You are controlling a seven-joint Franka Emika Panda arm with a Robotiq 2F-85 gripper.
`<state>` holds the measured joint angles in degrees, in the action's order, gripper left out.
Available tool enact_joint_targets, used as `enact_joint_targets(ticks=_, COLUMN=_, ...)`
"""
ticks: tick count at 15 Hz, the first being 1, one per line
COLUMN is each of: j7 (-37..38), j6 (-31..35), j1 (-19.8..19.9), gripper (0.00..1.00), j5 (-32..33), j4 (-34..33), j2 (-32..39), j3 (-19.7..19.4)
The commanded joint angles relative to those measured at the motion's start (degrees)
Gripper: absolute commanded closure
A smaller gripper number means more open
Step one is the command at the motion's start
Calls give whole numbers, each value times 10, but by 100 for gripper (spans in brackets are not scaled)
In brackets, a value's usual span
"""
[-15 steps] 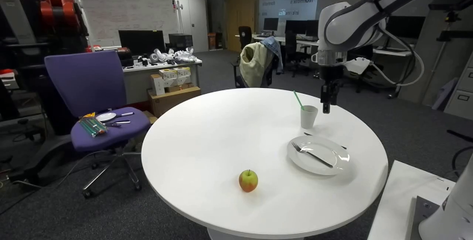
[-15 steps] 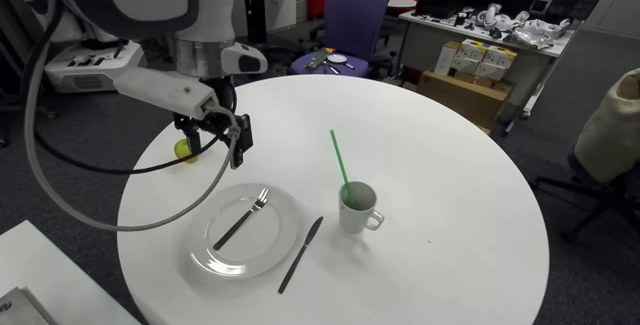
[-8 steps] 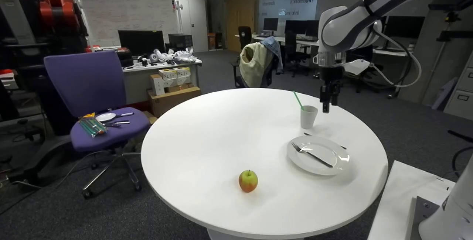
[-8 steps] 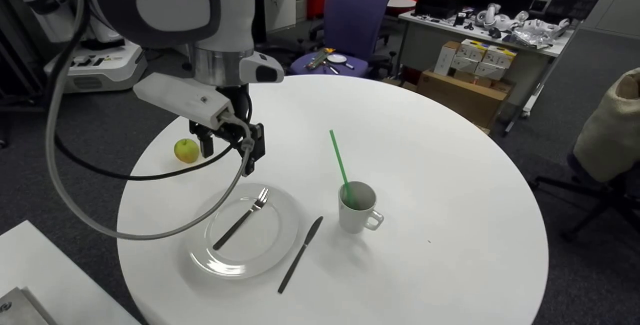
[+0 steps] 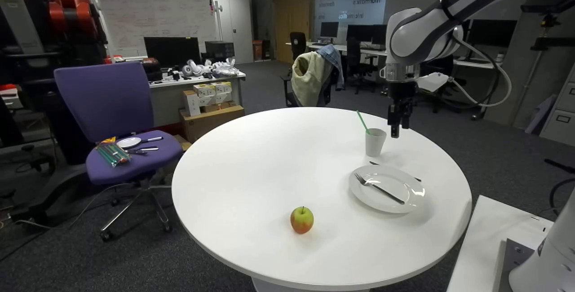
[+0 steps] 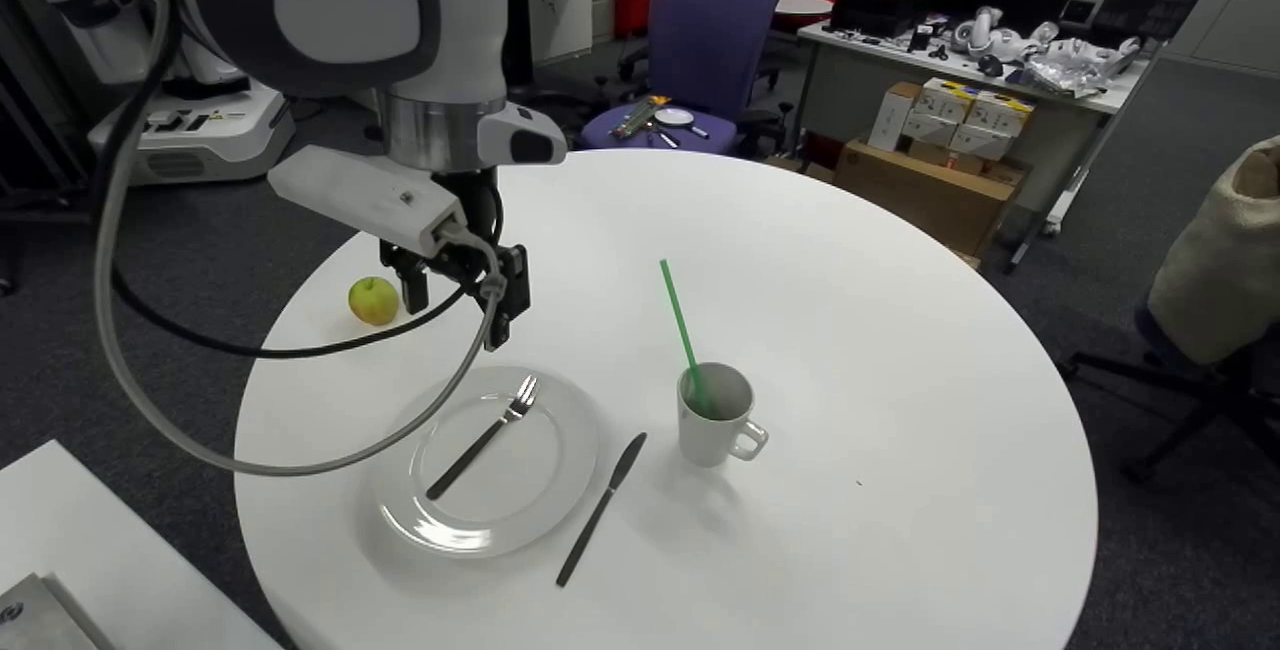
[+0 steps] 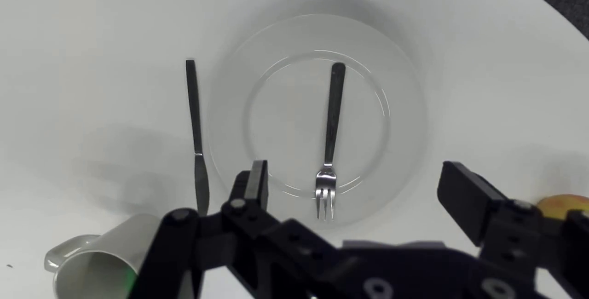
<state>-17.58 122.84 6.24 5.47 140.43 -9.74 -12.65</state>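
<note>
My gripper (image 7: 355,164) stands open in the air above the white plate (image 7: 405,119), its dark fingers (image 7: 467,198) wide apart with nothing between them. A fork (image 7: 335,106) with a dark handle lies on the plate, tines toward the gripper in the wrist view. Beside the plate, a dark knife (image 6: 602,510) rests on the table. The white mug (image 6: 708,442) is upright with its handle out to one side, and a green straw (image 6: 680,320) leans in it. A green and red apple (image 5: 302,220) sits on the table; in the wrist view a finger partly hides it.
Everything stands on a round white table (image 5: 251,170). A purple chair (image 5: 105,99) carrying several small items is near its edge, and another chair with a pale jacket (image 5: 310,78) stands behind. The arm's cable (image 6: 250,470) hangs in a loop over the plate side.
Over the last second the gripper has shifted a little to the right in an exterior view, uncovering the apple there. In the latter half it has hardly moved. The tableware has stayed put.
</note>
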Motion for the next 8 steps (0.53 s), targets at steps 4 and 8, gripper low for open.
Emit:
enact_joint_targets(ticks=4, j7=32, j6=42, j1=32, gripper=0, j5=16, j4=-13, j2=51, j3=-4)
enact_joint_targets(ticks=8, j7=18, j6=30, j1=55, gripper=0, j5=9, j4=-41, j2=103, j3=-19)
